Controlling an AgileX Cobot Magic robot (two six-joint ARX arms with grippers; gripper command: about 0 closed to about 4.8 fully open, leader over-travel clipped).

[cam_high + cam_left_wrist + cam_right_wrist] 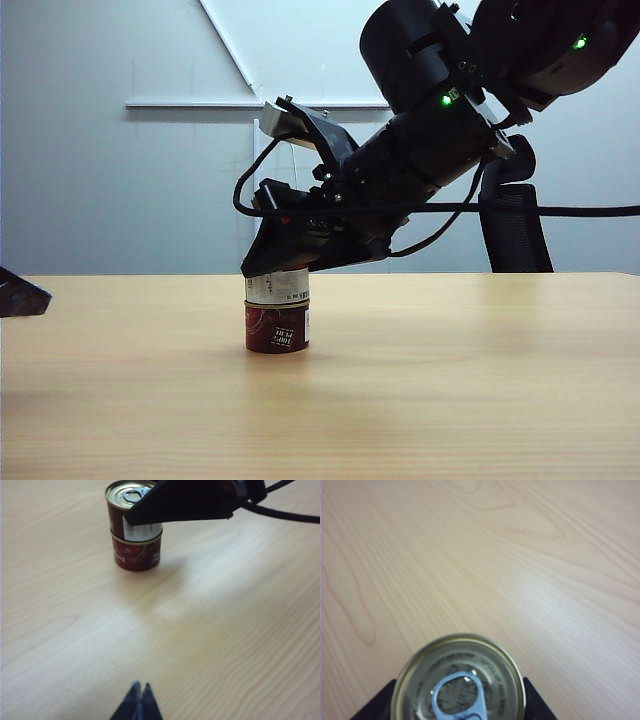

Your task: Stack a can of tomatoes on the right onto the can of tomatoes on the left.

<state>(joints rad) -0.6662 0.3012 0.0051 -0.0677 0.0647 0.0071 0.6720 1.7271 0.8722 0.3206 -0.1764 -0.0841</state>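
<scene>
A can of tomatoes [458, 678] is seen from straight above, its gold lid ringed by a raised rim and stamped with faint lettering too blurred to read. A silver pull tab [458, 696] lies flat on the lid, its ring toward twelve o'clock. The right gripper [458, 705] has dark fingers [376, 706] flanking the can at nine and three o'clock, touching its sides, over the pale wooden table [485, 555].
</scene>
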